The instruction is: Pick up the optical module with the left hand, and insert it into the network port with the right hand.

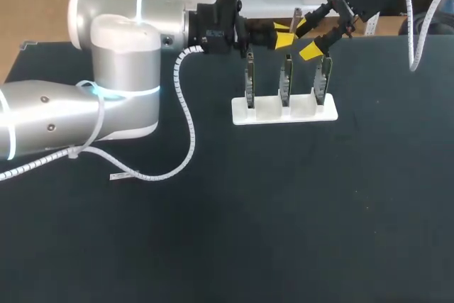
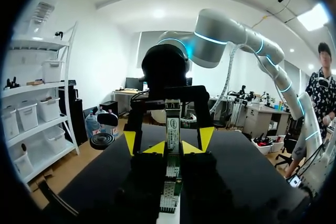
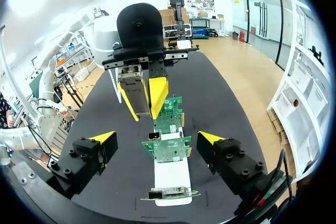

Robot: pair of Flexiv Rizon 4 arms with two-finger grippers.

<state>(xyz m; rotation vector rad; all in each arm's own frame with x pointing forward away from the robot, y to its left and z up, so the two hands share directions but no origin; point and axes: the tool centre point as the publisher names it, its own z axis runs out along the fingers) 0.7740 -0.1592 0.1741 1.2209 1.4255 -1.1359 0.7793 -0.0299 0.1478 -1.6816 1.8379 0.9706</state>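
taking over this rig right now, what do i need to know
Left gripper: shut on the optical module, held in the air near the cards.
Right gripper: open, facing the left one at close range, not touching the module.
Three network cards stand upright in the white stand on the table.
Done: the module is picked up by the left arm.
Left: pass the module to the right gripper, then insert it into a card's port.
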